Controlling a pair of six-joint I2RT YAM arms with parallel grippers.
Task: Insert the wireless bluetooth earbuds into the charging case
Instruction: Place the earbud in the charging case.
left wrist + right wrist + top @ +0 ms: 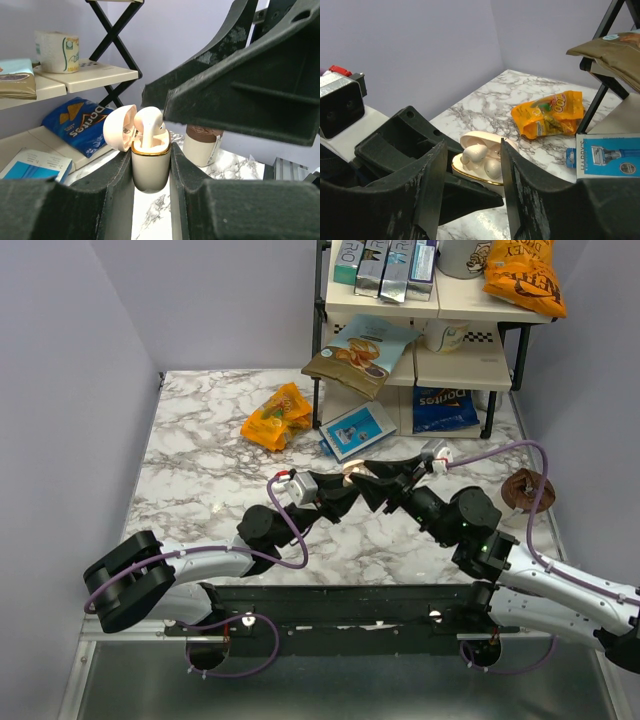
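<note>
Charging case [150, 167] sat lid-open, pinched between left gripper [151, 172] fingers, earbuds [482, 159] inside. Right gripper [472, 165] fingers spread, straddling case, holding nothing.

Counts: one charging case [150, 167], lid open; two earbuds [482, 160] in it. Two grippers: left gripper [151, 200], right gripper [470, 172]. Orange snack bags, two: one [277, 416] on marble at 11 o'clock, one [524, 274] atop the shelf at 1. One blue Doritos bag [445, 405], one razor pack [357, 429], one brown disc [521, 490] at 3
</note>
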